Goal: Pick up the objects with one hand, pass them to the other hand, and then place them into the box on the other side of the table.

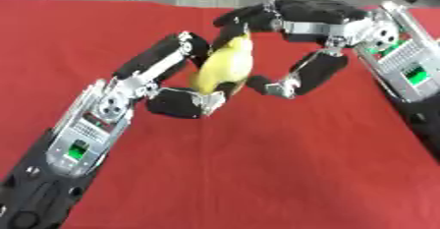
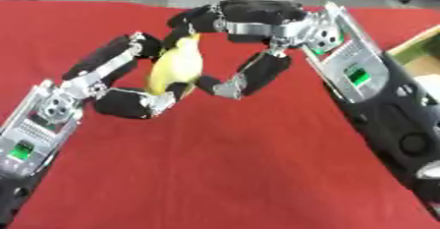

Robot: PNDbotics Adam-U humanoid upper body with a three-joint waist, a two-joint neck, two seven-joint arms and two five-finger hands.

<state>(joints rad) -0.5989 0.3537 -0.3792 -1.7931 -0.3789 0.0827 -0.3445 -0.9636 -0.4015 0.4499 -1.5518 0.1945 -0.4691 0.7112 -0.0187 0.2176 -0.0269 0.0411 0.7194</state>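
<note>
A yellow pear-shaped object [image 1: 225, 62] hangs nearly upright above the red table, held in my left hand, with my right hand open around it. My left hand [image 1: 129, 88] comes in from the lower left. Its fingers [image 1: 168, 53] curl behind the object's upper left side and its thumb [image 1: 182, 102] sits under the lower end. My right hand [image 1: 331, 24] reaches in from the upper right. Its fingers [image 1: 249, 16] curl over the object's top and its thumb [image 1: 296, 78] bends in toward the lower end. Only my left hand is shut on the object.
The red cloth [image 1: 258, 164] covers the table below and in front of the hands. Part of a cardboard box [image 2: 421, 51] shows at the right edge, behind my right forearm. Grey floor lies beyond the table's far edge.
</note>
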